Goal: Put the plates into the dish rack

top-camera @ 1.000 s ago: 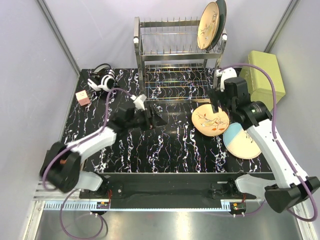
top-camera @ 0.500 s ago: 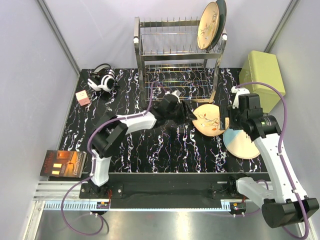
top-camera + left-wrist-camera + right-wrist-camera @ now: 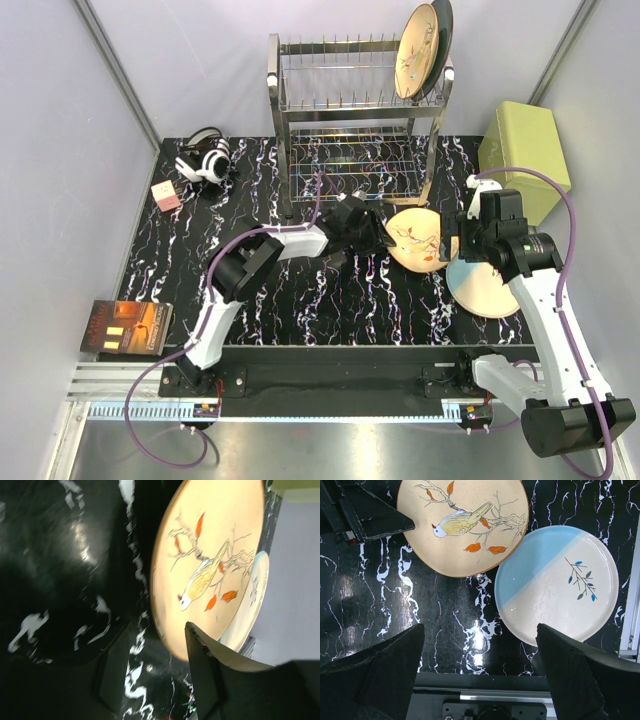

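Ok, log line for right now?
left gripper closing at bird plate rim | right gripper open above blue-cream plate | dish rack top tier: orange plate, dark plate standing

Bird plate (image 3: 465,525) lies flat touching cream-blue plate (image 3: 555,585); peach plate (image 3: 418,52) stands in dish rack (image 3: 340,100).

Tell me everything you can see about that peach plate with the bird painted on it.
The bird plate is round, glossy, ceramic-looking: peach with a darker rim, a yellow bird, bare branches and orange leaves. It lies face up on the black marbled table, one edge overlapping the cream-and-blue plate; the left gripper, closing, sits at its opposite edge.
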Motion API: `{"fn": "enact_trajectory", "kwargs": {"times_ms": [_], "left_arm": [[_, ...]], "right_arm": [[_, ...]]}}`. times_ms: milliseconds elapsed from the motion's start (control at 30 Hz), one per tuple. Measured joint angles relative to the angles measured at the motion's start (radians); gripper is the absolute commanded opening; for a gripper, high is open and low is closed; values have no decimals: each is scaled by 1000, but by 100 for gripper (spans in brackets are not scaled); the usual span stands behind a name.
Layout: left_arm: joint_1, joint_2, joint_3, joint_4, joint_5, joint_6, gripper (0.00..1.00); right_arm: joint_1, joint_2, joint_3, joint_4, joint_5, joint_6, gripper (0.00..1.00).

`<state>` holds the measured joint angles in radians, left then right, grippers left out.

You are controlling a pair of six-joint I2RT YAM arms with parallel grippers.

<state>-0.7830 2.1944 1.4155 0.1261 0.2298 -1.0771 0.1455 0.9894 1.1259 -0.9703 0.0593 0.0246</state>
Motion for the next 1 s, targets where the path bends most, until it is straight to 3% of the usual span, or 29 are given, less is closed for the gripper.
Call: {"fn": "enact_trajectory", "kwargs": {"times_ms": [200, 233, 333, 533, 700, 1000], "left_arm": [[0, 38, 20, 29, 5, -17, 28], [0, 43, 20, 33, 6, -23, 17], [1, 57, 21, 70, 20, -48, 0], [21, 49, -29, 125, 57, -96, 0], [93, -106, -264, 142, 151, -72, 0], [331, -360, -676, 200, 392, 89, 0]], "right_arm": [[-5, 0, -12, 7, -2, 4, 93], [-5, 0, -14, 7, -2, 6, 93], [-5, 7, -16, 7, -1, 15, 97], [-8, 19, -16, 7, -2, 21, 100], [-9, 37, -16, 9, -55, 22, 100], [-10, 248, -38, 128, -526, 32, 98]]}}
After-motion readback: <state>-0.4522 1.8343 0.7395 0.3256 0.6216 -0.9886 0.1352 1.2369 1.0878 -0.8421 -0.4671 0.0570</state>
